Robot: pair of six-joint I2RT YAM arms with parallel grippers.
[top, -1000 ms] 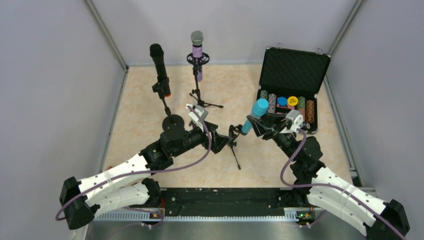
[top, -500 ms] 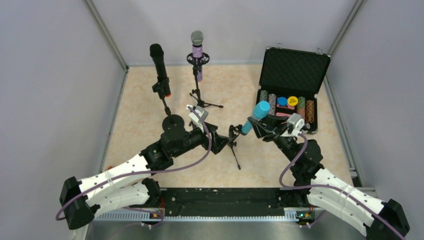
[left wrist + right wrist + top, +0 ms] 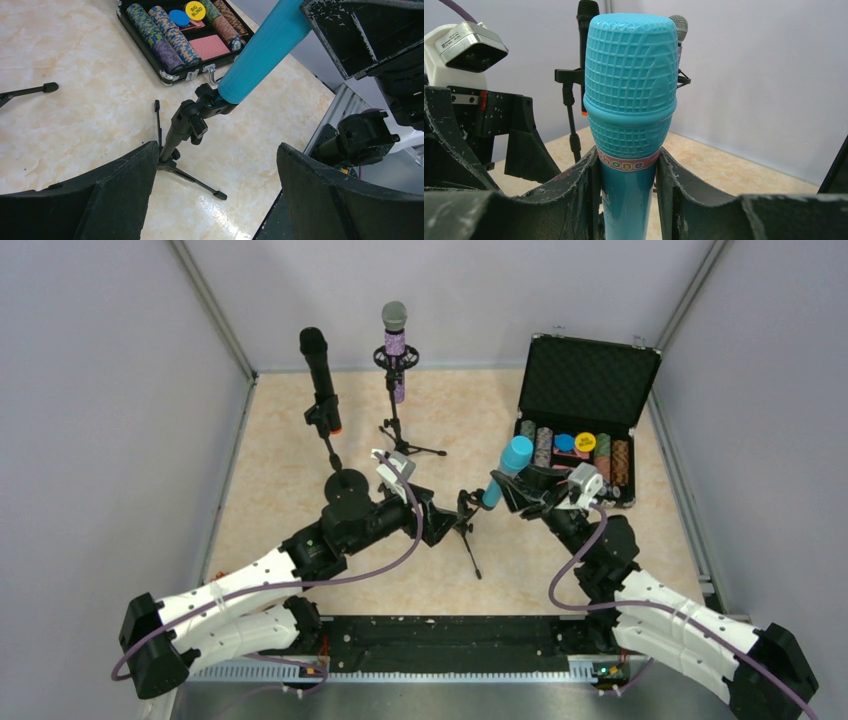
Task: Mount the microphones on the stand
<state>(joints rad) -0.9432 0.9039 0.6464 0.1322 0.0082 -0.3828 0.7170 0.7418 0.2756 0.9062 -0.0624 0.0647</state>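
Note:
My right gripper (image 3: 512, 492) is shut on the cyan microphone (image 3: 508, 468), just below its head (image 3: 631, 100). The microphone tilts, and its lower end sits at the clip (image 3: 192, 117) of a small black tripod stand (image 3: 466, 530) mid-table. The left gripper (image 3: 217, 165) stands open well above the table, beside that stand. The pole runs close by its left finger, and I cannot tell whether they touch. The black microphone (image 3: 319, 370) stands upright in a round-base stand at the back left. The purple microphone (image 3: 395, 350) stands in a tripod stand at the back centre.
An open black case (image 3: 585, 410) with rows of poker chips lies at the back right, close behind the right gripper. Grey walls close in the left, back and right sides. The round base (image 3: 347, 483) of the black microphone's stand sits just behind the left wrist.
The right arm has shifted slightly left with the cyan microphone, whose lower end stays at the stand's clip. The left arm has not moved.

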